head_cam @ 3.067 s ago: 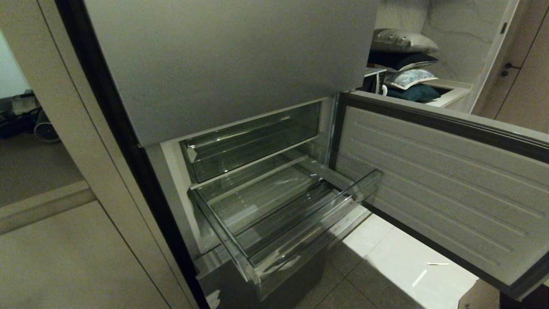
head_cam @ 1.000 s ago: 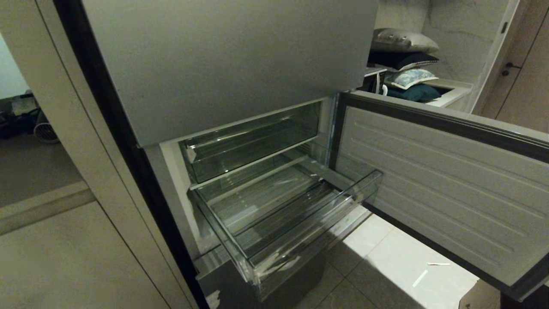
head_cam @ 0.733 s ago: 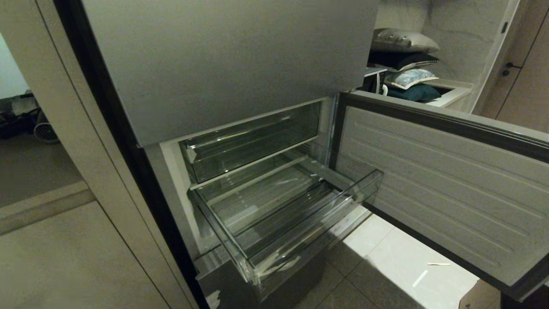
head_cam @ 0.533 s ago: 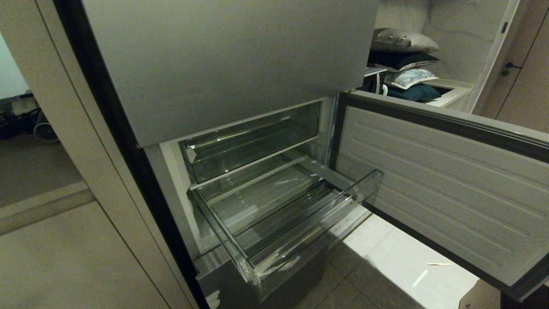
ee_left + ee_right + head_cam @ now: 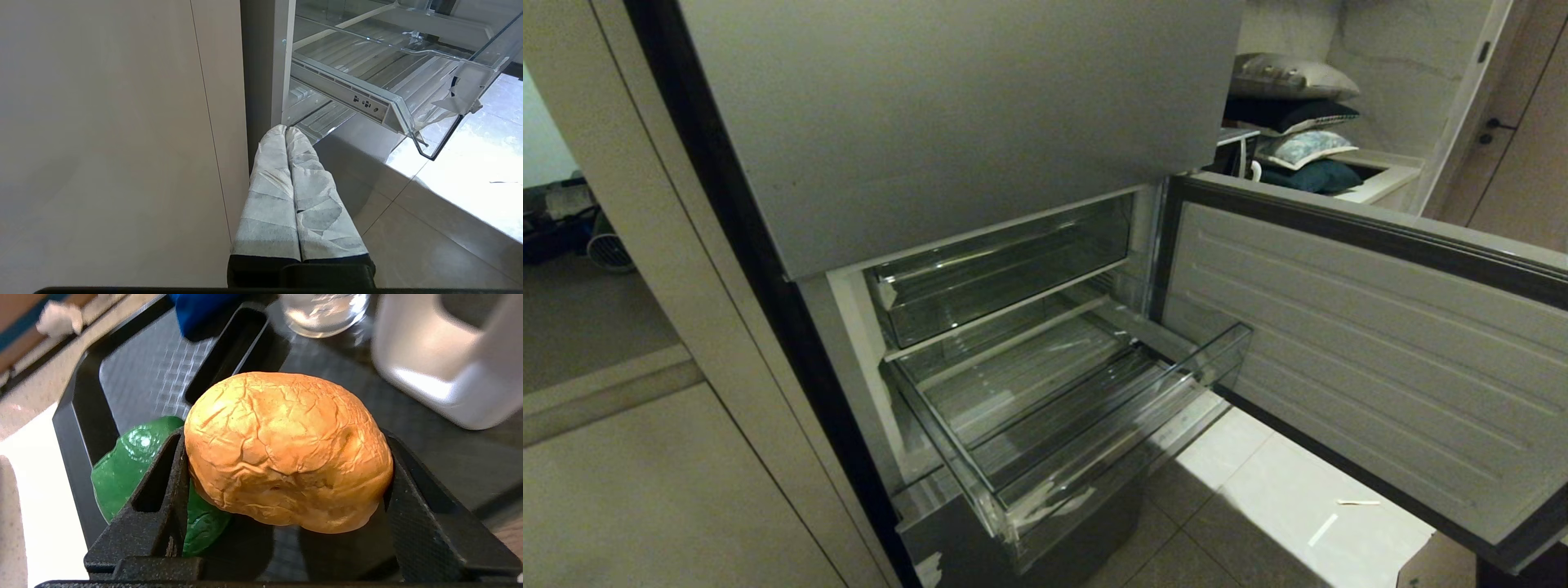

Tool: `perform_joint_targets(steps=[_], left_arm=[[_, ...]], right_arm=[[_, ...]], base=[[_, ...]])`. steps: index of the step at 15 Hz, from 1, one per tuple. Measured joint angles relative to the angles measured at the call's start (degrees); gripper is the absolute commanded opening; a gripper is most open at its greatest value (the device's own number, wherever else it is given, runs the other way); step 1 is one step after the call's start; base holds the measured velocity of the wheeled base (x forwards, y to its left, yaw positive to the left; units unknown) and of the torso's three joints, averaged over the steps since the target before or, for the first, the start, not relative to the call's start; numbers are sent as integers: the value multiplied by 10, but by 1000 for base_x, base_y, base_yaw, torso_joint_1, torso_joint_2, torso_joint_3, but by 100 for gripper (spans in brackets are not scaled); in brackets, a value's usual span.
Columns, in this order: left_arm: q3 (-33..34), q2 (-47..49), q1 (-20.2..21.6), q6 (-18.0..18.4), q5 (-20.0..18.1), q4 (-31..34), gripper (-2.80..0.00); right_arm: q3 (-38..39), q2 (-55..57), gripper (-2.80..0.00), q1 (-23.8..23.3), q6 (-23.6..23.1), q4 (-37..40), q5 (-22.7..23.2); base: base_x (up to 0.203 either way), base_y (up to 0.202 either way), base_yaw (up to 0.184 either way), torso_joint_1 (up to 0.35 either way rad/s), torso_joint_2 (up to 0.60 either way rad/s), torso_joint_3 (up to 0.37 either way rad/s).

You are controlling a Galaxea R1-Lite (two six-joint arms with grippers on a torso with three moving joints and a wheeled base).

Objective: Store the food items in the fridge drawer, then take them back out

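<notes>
The fridge drawer [image 5: 1094, 457] stands pulled out and holds nothing; the left wrist view shows its side rail [image 5: 367, 107]. Neither gripper appears in the head view. In the right wrist view my right gripper [image 5: 286, 457] is shut on the orange-brown food item [image 5: 286, 428], one black finger on each side of it. The piece hangs a little above a black tray [image 5: 135, 371]. The glossy green food item [image 5: 122, 461] lies on that tray just beside one finger. My left gripper [image 5: 286, 130] is shut with nothing in it, low beside the fridge's left edge.
The open fridge door [image 5: 1364, 343] stands to the right of the drawer. A shallower clear tray [image 5: 1005, 278] sits above the drawer. On the black tray's far side are a clear bottle base [image 5: 322, 310], a white container [image 5: 441, 363] and a blue thing [image 5: 204, 310].
</notes>
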Motion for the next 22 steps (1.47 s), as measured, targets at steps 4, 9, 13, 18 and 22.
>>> perform_joint_targets(steps=[4,9,13,18,22], left_arm=[[0,0,0,0,0,0,-280],[0,0,0,0,0,0,-280],[0,0,0,0,0,0,-280],[0,0,0,0,0,0,-280],[0,0,0,0,0,0,-280]], right_arm=[[-20,16,0,21,-2,-3,0],[-52,35,0,29,-3,-3,-1],[-53,37,0,31,-6,1,-2],[-15,7,0,31,-2,2,-1],[68,-67,0,41,-3,1,15]], base=[[0,0,0,0,0,0],[0,0,0,0,0,0],[0,0,0,0,0,0],[0,0,0,0,0,0],[0,0,0,0,0,0]])
